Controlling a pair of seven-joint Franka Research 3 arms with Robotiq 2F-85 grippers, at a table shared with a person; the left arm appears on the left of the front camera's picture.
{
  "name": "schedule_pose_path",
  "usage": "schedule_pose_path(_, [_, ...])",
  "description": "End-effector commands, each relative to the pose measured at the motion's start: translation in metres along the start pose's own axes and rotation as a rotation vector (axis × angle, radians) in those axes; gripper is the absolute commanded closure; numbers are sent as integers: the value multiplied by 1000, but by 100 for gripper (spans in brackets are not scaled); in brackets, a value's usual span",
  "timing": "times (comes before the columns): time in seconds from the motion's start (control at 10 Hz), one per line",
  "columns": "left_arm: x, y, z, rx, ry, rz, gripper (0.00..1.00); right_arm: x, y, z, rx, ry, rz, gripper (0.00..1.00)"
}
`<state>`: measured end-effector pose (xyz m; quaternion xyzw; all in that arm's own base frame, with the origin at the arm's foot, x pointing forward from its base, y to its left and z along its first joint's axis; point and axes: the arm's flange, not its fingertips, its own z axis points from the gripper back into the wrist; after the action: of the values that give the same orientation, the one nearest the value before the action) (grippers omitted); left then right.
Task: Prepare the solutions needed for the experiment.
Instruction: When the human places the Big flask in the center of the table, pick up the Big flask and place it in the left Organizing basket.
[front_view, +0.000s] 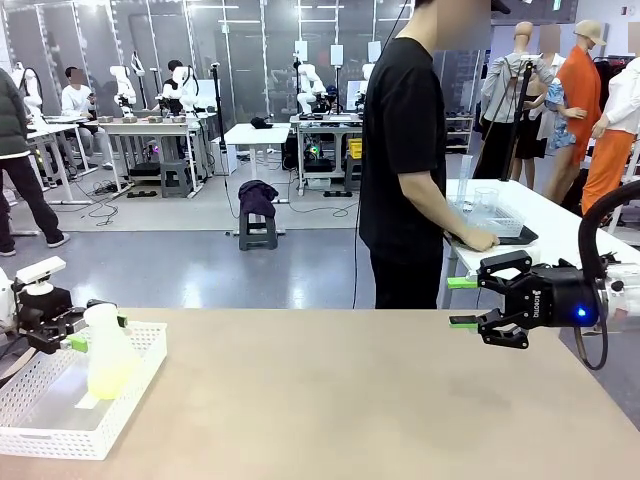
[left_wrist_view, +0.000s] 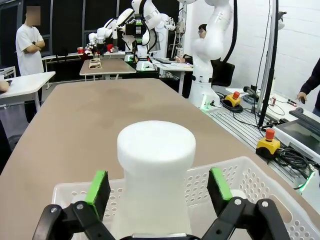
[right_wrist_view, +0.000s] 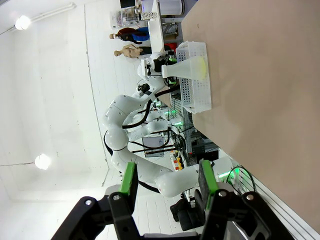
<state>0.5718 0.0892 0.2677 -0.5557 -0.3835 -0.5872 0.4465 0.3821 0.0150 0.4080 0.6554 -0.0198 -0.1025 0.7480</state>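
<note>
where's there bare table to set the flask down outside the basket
Nearly the whole brown table is bare, from the white basket at the robot's left across to the right gripper, which hangs open above the right side. It is crowded inside the basket: the flask stands between the open left gripper's fingers.

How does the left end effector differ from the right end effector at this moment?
The left end effector sits over the white basket, pads either side of the frosted flask; the right end effector hangs above bare table with nothing between its pads. Both are open, black with green pads.
</note>
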Motion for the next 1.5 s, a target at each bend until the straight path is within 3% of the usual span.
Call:
schedule_pose_path(0.0, [3, 1, -1, -5, 1, -5, 0, 0, 1, 0, 7, -5, 3, 37])
schedule_pose_path(0.5, [0, 0, 0, 0, 0, 0, 0, 0, 1, 0, 7, -5, 3, 37])
schedule_pose_path(0.8, [0, -39, 47, 145, 8, 27, 0, 0, 1, 0, 7, -5, 3, 37])
schedule_pose_path(1.0, [10, -60, 58, 163, 12, 58, 0, 0, 1, 0, 7, -5, 3, 37])
schedule_pose_path(1.3, [43, -87, 54, 248, -188, 484, 0, 0, 1, 0, 7, -5, 3, 37])
schedule_pose_path(1.4, [52, -93, 52, 208, -268, 634, 0, 0, 1, 0, 7, -5, 3, 37])
